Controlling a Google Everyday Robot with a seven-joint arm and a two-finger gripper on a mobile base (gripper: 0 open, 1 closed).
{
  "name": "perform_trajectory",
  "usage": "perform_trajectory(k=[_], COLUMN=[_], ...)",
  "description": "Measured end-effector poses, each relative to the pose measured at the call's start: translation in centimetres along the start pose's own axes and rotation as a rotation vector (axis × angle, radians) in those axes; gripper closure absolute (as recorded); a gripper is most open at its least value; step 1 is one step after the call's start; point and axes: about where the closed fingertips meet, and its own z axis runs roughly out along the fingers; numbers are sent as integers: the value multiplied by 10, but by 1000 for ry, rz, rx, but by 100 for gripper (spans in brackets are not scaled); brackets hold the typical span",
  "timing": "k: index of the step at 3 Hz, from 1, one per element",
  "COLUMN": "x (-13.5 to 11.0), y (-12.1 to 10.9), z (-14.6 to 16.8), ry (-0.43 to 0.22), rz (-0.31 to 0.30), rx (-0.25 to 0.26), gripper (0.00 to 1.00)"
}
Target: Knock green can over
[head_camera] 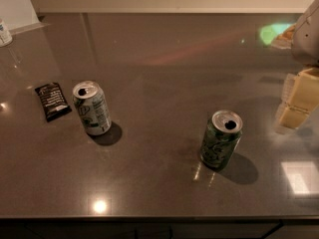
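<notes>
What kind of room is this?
Probably a kitchen or break room: a dark shiny counter holds the green can, a pale can and a black packet. The robot's gripper hangs at the right edge.

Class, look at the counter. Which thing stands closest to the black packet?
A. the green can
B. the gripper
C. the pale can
C: the pale can stands just right of the black packet, while the green can stands much further right, nearer the gripper at the picture's right edge.
</notes>
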Motion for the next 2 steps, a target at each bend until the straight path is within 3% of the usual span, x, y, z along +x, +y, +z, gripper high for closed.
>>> perform_trajectory(k=[2], x=[-2], y=[1], z=[0], ry=[-27], rz=[-12], rx=[-22], gripper=[0])
